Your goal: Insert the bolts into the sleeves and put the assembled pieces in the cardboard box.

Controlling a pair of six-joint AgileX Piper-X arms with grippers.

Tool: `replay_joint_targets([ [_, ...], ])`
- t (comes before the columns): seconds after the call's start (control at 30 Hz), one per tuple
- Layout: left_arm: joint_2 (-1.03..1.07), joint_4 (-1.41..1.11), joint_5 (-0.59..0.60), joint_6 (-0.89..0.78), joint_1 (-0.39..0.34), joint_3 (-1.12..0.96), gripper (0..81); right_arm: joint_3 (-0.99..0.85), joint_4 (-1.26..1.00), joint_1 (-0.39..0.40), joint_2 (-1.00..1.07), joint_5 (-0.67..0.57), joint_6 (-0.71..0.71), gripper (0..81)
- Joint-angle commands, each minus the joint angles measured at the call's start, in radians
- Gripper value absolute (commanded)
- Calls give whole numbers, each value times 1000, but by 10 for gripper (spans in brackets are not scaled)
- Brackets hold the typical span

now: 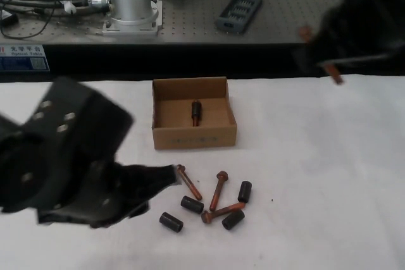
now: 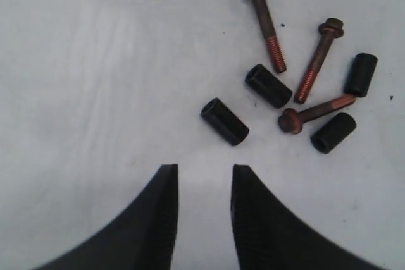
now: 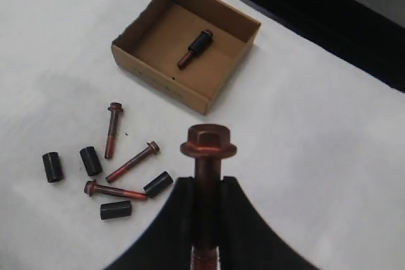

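Three bolts and four sleeves lie scattered on the counter in front of the box. Inside it an assembled piece lies flat, sleeve end toward the far wall. The right jaws clamp a fourth bolt by its shank, head past their tips. The left jaws stand parted and empty near the sleeves.

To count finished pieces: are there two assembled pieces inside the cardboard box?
No, the cardboard box holds only one assembled piece, lying on its floor.
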Motion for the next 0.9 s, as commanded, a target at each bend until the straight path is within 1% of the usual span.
replay_joint_targets([
  [0.0, 54, 10, -20, -31, -16, -56, 222, 9, -23, -10, -43, -11, 4, 38],
  [0.07, 109, 30, -20, -43, -27, -112, 222, 75, -18, -36, -129, 17, 4, 38],
  [0.2, 212, 154, -65, -38, -38, -247, 222, 172, 3, -82, -309, 62, 4, 38],
  [0.27, 242, 164, -39, -32, -38, -287, 222, 209, 14, -102, -387, 78, 4, 38],
  [0.37, 253, 108, 34, -32, -38, -296, 222, 247, 26, -125, -484, 82, 4, 38],
  [0.53, 253, 86, 56, -30, -38, -296, 222, 275, 40, -148, -576, 97, 31, 38],
  [0.73, 253, 86, 50, -37, -31, -293, 223, 275, 44, -147, -593, 97, 48, 38],
  [0.8, 253, 115, 44, -47, -31, -293, 239, 275, 44, -147, -593, 97, 48, 38],
  [0.87, 253, 171, 16, -66, -31, -293, 282, 275, 44, -147, -593, 97, 48, 38],
])
